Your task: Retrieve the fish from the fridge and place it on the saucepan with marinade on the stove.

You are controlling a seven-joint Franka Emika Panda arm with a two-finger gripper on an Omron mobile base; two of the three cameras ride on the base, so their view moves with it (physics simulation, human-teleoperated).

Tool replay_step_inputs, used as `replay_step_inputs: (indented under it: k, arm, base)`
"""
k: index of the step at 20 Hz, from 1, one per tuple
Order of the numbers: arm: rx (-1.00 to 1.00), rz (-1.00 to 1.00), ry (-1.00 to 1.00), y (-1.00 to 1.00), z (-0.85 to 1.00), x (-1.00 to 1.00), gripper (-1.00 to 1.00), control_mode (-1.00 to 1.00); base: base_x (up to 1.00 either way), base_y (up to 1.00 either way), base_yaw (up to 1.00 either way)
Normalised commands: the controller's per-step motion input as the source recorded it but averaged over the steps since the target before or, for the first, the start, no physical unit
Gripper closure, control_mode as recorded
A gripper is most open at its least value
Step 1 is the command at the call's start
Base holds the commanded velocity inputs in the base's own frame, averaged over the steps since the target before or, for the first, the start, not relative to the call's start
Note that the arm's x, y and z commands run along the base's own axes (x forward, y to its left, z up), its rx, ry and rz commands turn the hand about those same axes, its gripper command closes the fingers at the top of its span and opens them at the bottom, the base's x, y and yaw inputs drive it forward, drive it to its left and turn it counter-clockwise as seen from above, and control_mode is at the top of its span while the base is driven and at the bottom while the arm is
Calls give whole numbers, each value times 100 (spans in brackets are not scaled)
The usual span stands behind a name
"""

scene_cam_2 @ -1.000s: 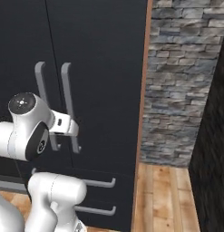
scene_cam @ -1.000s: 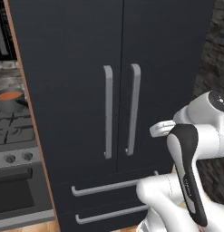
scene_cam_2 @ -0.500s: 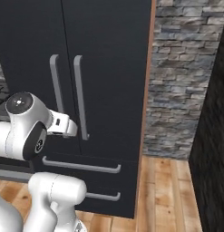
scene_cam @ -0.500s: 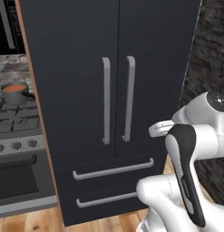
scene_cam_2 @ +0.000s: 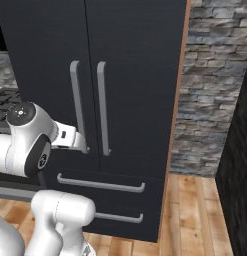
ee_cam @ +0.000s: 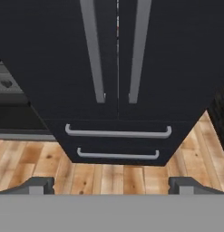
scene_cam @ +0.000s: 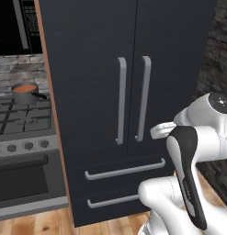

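The tall black double-door fridge (scene_cam: 128, 92) stood shut straight ahead of the wide-open, empty claw (ee_cam: 111, 183), its long grey handles (ee_cam: 115, 50) upright, presumably with the fish inside.

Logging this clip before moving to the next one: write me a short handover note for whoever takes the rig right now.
Gripper: open, empty, facing the fridge from a short way off.
Fridge: both doors and both drawers shut, so the fish is not visible.
Saucepan with marinade sits on the stove, left of the fridge.
Done: nothing on the things themselves.
Left: open a door, find and grasp the fish, carry it to the saucepan.
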Motion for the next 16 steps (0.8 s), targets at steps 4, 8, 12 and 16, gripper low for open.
replay_step_inputs:
  k: [4,8,12,16]
  arm:
    - [0,0,0,0,0,0,-100,100]
    - [0,0,0,0,0,0,-100,100]
    - [0,0,-3,6,54,0,-100,-100]
    - [0,0,0,2,75,0,-100,-100]
  base:
    - [0,0,0]
    - [-11,0,0]
    - [0,0,0]
    - [0,0,0]
